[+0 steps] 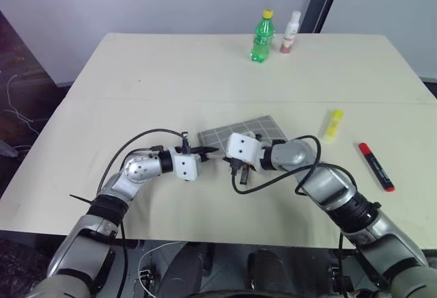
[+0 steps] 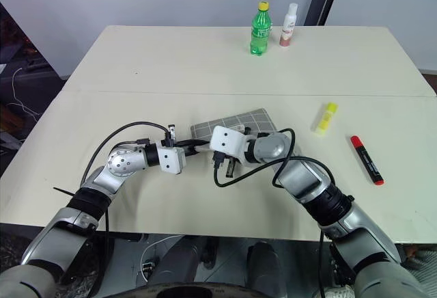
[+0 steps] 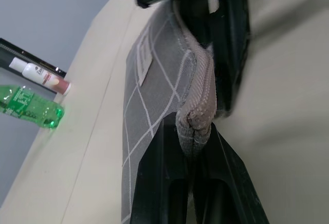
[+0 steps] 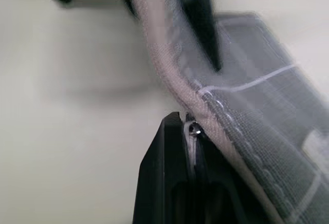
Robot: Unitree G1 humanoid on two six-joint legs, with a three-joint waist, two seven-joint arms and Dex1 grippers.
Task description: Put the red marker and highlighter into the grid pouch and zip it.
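Both my arms reach in from the lower corners of the head view and meet near its middle. My left gripper (image 3: 193, 131), just left of centre, points toward the right, its two black fingers clamped together on fabric. My right gripper (image 4: 190, 129), just right of centre, angles down and leftward, fingers likewise pinched tight.
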